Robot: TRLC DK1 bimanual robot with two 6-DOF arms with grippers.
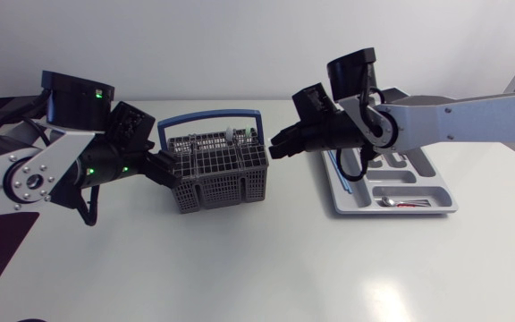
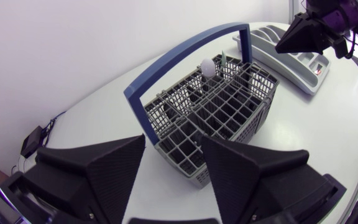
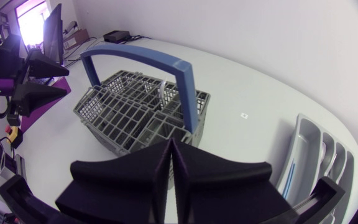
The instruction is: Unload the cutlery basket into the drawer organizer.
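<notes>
Cutlery basket (image 1: 222, 190): grey grid, blue handle (image 1: 213, 116) arching over it, upright near the centre of the table (image 1: 240, 268). Drawer organizer (image 1: 441, 190) sits at its 3 o'clock, apart from it.

Basket load: one white-tipped utensil (image 2: 208, 66) stands in a far cell by the handle, with a greenish piece (image 2: 222, 59) just beside it. Other cells are too dark to tell.

Left gripper (image 1: 161, 168): at the basket's 9 o'clock, fingers (image 2: 104, 168) spread. In the left wrist view the basket's near corner sits in the gap between them. Can't tell if either finger touches the wall. Not pinching anything.

Right gripper (image 1: 275, 143): at the basket's 2 o'clock, just beside the rim near the handle end, between basket and organizer. Fingers pressed together, nothing between them. In the right wrist view the two wedges meet in a single seam, with the basket directly ahead. Can't tell whether it touches the basket.

Organizer contents: a red-handled utensil (image 1: 405, 204) lies in the cross compartment at its 6 o'clock edge. A thin blue item (image 1: 335, 170) lies in the long compartment on its 9 o'clock side. In the head view the right arm (image 1: 472, 116) covers the organizer's 12 o'clock end, so that part is hidden.
</notes>
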